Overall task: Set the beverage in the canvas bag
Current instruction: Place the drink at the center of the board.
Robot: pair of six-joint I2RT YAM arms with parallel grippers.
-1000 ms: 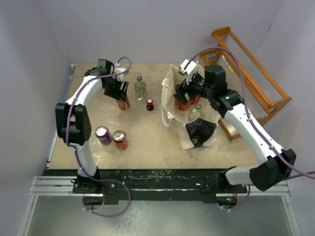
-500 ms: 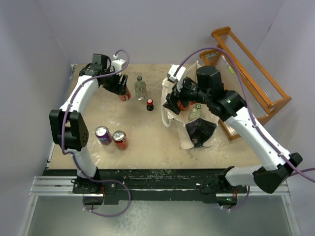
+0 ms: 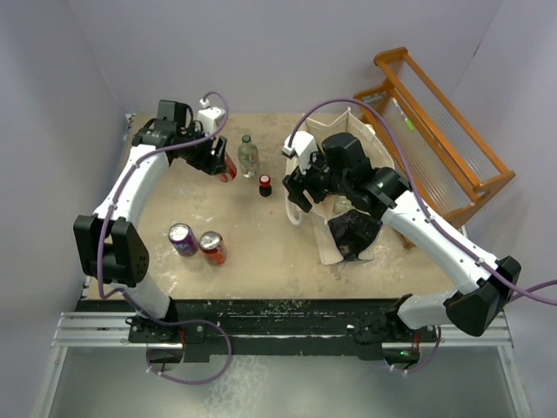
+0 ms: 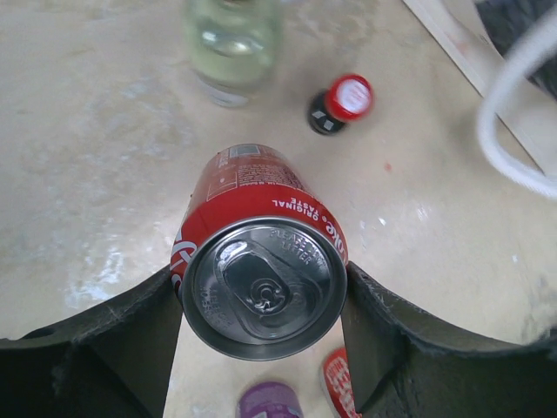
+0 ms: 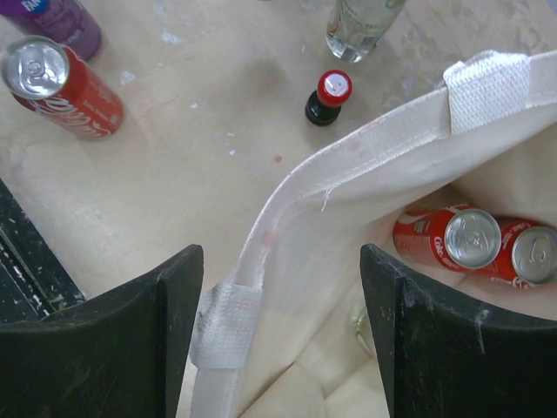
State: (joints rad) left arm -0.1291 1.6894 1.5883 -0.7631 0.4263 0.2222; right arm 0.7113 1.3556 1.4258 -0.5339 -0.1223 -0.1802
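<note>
My left gripper (image 3: 218, 162) (image 4: 261, 300) is shut on an upright red cola can (image 4: 261, 261), held above the table at the back left; the can also shows in the top view (image 3: 225, 171). The cream canvas bag (image 3: 328, 242) lies open at centre right, with its dark print (image 3: 353, 232) facing up. My right gripper (image 3: 300, 183) (image 5: 283, 305) is open and empty, its jaws straddling the bag's left rim and handle strap (image 5: 348, 148). Two red cans (image 5: 452, 239) lie inside the bag.
A clear bottle (image 3: 248, 155) (image 4: 233, 43) and a small dark bottle with a red cap (image 3: 265, 185) (image 5: 329, 96) stand between the arms. A purple can (image 3: 182, 239) and a red can (image 3: 211, 247) stand front left. An orange wooden rack (image 3: 435, 131) is at the back right.
My right gripper has moved left from over the bag's inside to its left rim. My left arm has shifted slightly with the red can held.
</note>
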